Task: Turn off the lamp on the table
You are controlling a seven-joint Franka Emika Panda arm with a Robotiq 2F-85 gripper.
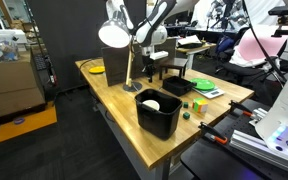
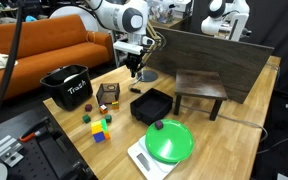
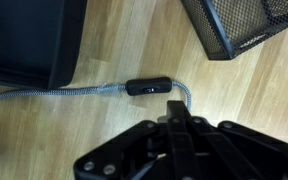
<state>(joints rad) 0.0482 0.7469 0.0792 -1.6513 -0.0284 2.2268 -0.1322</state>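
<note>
The lamp (image 1: pixel 114 33) stands on the wooden table (image 1: pixel 112 105) with its silvery dome shade tilted down; the inside looks bright white. Its thin stem runs down behind the shade. My gripper (image 1: pixel 149 62) hangs low over the table beside the lamp, and it also shows in an exterior view (image 2: pixel 134 68). In the wrist view the gripper (image 3: pixel 176 108) has its fingers shut together and empty. It is just short of a black inline switch (image 3: pixel 147 87) on a braided grey cable (image 3: pixel 54 92) that lies on the wood.
A black bin (image 1: pixel 157 112) stands near the table's front edge. A black mesh basket (image 3: pixel 244 25) sits close to the switch. A black tray (image 2: pixel 152 105), a green plate (image 2: pixel 169 140), coloured blocks (image 2: pixel 100 128) and a small dark stool (image 2: pixel 199 88) are around.
</note>
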